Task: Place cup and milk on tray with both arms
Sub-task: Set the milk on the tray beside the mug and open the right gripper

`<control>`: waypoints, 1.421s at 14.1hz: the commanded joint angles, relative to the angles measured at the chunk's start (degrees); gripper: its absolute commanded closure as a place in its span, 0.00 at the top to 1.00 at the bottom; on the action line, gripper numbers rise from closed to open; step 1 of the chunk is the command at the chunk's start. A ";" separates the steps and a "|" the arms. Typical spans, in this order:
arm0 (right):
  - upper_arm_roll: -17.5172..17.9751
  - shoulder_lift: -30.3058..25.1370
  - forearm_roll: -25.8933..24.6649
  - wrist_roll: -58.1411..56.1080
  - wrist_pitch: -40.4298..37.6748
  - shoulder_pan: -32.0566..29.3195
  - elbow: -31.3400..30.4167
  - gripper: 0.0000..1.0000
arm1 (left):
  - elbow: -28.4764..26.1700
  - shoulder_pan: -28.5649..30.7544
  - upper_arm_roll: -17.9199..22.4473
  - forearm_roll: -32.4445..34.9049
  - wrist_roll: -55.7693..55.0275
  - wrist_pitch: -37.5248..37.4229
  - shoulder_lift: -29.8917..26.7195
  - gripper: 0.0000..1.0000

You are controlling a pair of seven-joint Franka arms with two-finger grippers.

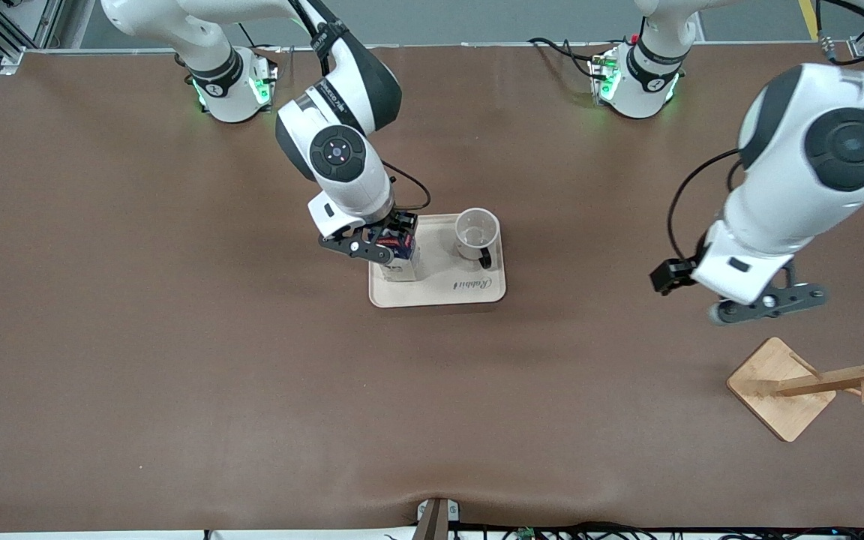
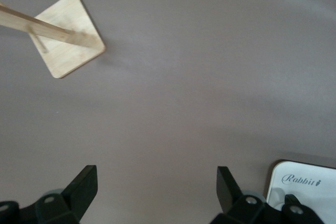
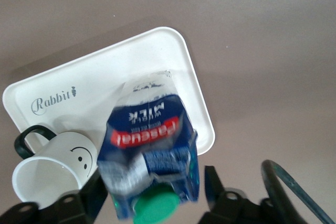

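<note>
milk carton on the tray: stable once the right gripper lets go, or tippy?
Probably stable: the milk looks upright on a fairly wide base. Its walls look creased, so likely soft under the right gripper. The cup stands apart on the tray.

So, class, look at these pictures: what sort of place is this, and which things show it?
Probably a robotics lab bench set up for handling trials. Two white robot arms are bolted along a plain brown-covered table, cables trail from their bases, and only a few props sit out: a cream rectangular tray and a bamboo peg stand.
</note>
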 commanded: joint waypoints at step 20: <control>-1.08 -21.39 -5.18 -28.41 -27.00 -26.84 7.12 1.00 | -2.47 -11.90 25.65 -13.26 21.85 -11.56 -18.01 1.00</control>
